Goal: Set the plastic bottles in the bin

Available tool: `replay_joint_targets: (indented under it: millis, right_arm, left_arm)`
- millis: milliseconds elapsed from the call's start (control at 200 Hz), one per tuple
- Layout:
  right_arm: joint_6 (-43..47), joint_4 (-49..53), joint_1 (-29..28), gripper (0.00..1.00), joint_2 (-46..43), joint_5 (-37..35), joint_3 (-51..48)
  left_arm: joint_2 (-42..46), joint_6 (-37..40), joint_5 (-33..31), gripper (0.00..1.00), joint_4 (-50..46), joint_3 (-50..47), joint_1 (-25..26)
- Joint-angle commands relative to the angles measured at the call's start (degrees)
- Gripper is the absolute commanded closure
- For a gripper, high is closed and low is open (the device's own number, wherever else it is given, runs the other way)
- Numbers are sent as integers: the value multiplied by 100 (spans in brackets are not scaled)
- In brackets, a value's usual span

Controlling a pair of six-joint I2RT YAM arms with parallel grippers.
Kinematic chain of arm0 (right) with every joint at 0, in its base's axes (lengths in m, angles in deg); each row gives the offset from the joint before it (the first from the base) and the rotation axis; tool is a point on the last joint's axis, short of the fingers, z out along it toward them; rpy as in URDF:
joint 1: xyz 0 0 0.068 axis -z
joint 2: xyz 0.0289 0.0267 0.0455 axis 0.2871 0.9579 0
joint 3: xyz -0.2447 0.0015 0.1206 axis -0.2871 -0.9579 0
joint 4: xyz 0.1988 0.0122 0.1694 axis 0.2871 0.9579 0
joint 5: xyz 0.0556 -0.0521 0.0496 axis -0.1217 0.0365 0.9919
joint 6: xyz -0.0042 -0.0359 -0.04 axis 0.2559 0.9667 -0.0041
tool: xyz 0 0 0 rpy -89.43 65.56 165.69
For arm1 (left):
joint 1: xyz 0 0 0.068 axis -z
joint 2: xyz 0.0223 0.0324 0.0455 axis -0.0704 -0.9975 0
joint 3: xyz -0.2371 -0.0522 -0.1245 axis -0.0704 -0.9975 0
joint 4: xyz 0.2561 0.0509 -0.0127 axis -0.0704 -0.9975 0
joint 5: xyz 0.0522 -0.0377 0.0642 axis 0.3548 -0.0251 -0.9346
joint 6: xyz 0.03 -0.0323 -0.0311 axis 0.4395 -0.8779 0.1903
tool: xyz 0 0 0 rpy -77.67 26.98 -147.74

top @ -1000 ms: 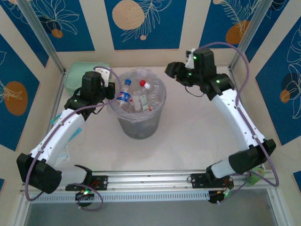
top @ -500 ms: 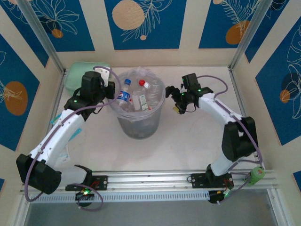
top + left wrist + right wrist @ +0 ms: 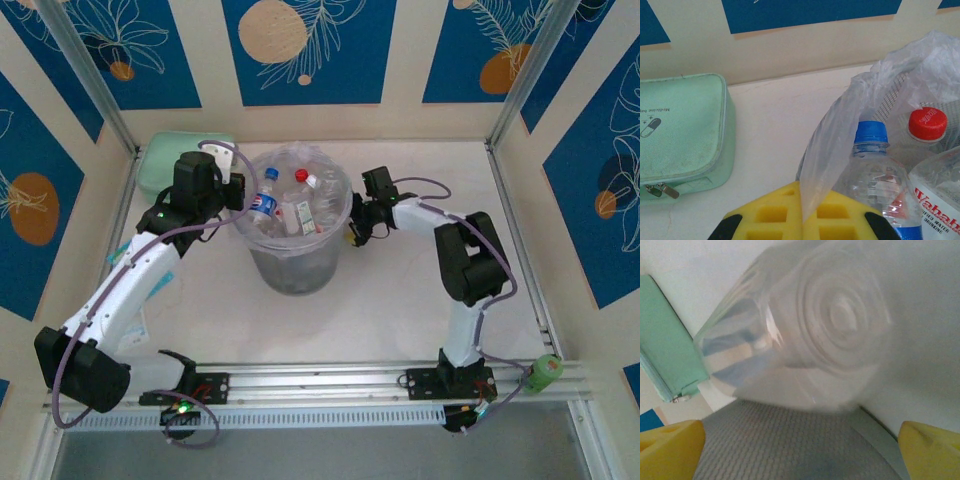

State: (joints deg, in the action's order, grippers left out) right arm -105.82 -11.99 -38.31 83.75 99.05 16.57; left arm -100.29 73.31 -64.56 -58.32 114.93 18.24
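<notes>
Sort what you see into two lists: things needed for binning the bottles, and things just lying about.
Job: the plastic bottles, the bin, its clear bag liner.
Lying about: the mint-green pouch, a small green object at near right.

Clear capped bottles (image 3: 285,208) heaped inside bag-lined grey bin (image 3: 292,272).

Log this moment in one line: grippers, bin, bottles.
left gripper shut on bag liner at left rim of bin | right gripper open, beside right wall of bin | plastic bottles inside bin
</notes>
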Motion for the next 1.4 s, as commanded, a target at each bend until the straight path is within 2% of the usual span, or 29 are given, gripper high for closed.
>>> replay_joint_targets:
  millis: [0, 75, 195, 540, 630, 936, 1186, 1396]
  right_arm:
    - [-491, -431, 33, 1, 288, -91, 157]
    - [-610, -618, 43, 1, 463, -199, 172]
    - [-385, -328, 183, 4, 547, -205, 310]
    - [114, -397, 935, 30, -551, -330, -829]
    - [258, -376, 1151, 33, -837, -292, -1122]
    - [1994, 975, 2404, 36, -1727, -247, -1464]
    - [2709, 1444, 3146, 34, -1716, -89, -1488]
    - [2955, 2092, 3375, 5, -1776, -79, -1198]
  left_arm:
    - [-26, 39, -9, 100, -500, -163, 39]
    - [-30, 65, -44, 100, -501, -166, 40]
    - [-39, 66, -47, 100, -500, -163, 39]
    - [-44, 65, -73, 100, -504, -169, 39]
    - [-44, 66, -64, 100, -493, -169, 39]
    - [-137, 83, -139, 100, -487, -200, 40]
    - [-226, 6, 0, 100, -478, -197, 41]
    - [-197, 15, 4, 100, -479, -195, 39]
